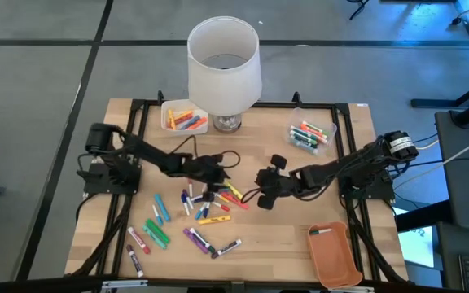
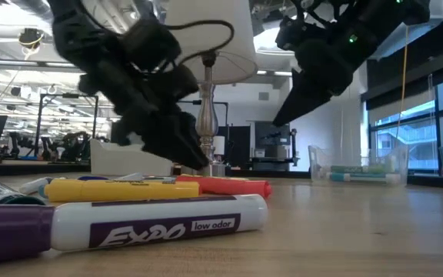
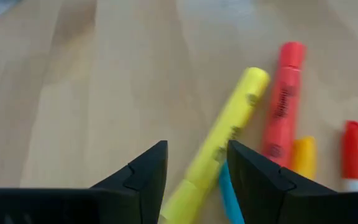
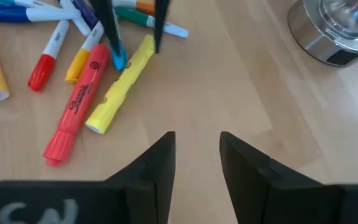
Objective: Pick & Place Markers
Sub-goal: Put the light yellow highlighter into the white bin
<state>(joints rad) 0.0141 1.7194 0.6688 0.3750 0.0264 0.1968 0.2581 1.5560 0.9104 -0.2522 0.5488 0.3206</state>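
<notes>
Many markers [image 1: 187, 213] lie scattered flat on the wooden table, left of centre. A yellow highlighter [image 3: 229, 134] lies beside a red one [image 3: 281, 99], with a blue marker [image 3: 229, 193] under its near end. My left gripper [image 3: 194, 165] hangs low over the pile [image 1: 216, 185], open, its fingers on either side of the yellow highlighter's end [image 4: 143, 46]. My right gripper [image 4: 197, 149] is open over bare wood right of the pile [image 1: 260, 198], higher up, with nothing between its fingers. My left gripper's fingers [image 4: 110, 37] slant down from the table's left, one on each side of the yellow highlighter's end [image 4: 143, 46]. I cannot tell whether they touch it. The highlighter lies flat on the table.
A white lamp [image 1: 223, 61] stands at the far middle. Two clear bins with markers sit at the far left [image 1: 184, 118] and far right [image 1: 312, 134]. An orange tray [image 1: 332, 254] lies at the near right. A black frame [image 1: 137, 110] borders the table.
</notes>
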